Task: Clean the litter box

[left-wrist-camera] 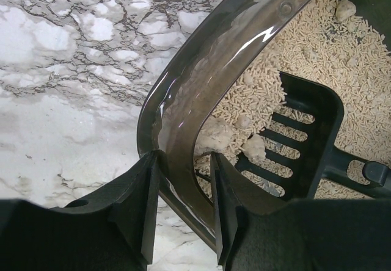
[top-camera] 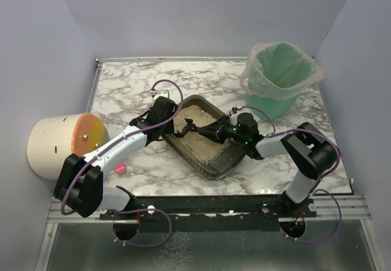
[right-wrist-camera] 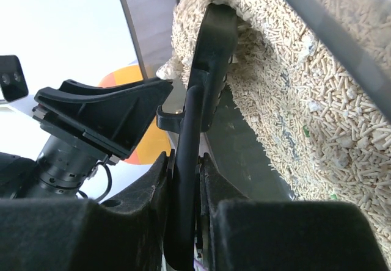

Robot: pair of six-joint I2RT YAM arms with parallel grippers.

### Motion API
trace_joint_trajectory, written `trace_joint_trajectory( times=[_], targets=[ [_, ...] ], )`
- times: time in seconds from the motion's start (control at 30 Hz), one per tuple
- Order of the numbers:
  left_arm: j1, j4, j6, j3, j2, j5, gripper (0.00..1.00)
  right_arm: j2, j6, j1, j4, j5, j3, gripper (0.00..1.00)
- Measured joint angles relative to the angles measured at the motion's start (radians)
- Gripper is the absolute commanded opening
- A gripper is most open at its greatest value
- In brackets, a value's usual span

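The grey-brown plastic litter box was pinched at its rim by the left gripper; the black slotted scoop, just inside, by the right gripper.

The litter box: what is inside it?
The litter box holds beige pellet litter, pale clumps and a black slotted scoop resting in it. Anything beneath the scoop head is covered.

Left wrist view: I lose litter box rim past top edge; scoop handle cut at right edge. Overhead: small pink thing half-hidden beside left arm; I can't identify it.
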Motion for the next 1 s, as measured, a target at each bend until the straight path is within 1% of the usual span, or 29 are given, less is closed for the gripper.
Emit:
trace_joint_trajectory(
  times=[0.3,0.53,0.7,0.83,1.0],
  targets=[
    [0.000,0.002,0.000,0.000,0.000,0.000,0.12,-0.001,-0.002,0.001,0.019,0.004,-0.013,0.01],
    [0.000,0.002,-0.001,0.000,0.000,0.001,0.13,-0.005,-0.074,0.007,0.010,0.014,-0.027,0.01],
    [-0.004,0.004,-0.003,0.000,0.000,0.006,0.15,-0.018,-0.130,0.012,0.016,0.023,-0.057,0.01],
    [-0.007,0.005,-0.004,0.000,0.000,0.010,0.17,-0.012,-0.146,0.013,0.081,0.022,-0.088,0.01],
    [-0.008,0.005,-0.004,0.000,-0.001,0.011,0.24,0.035,-0.150,0.014,0.254,0.022,-0.139,0.01]
  ],
)
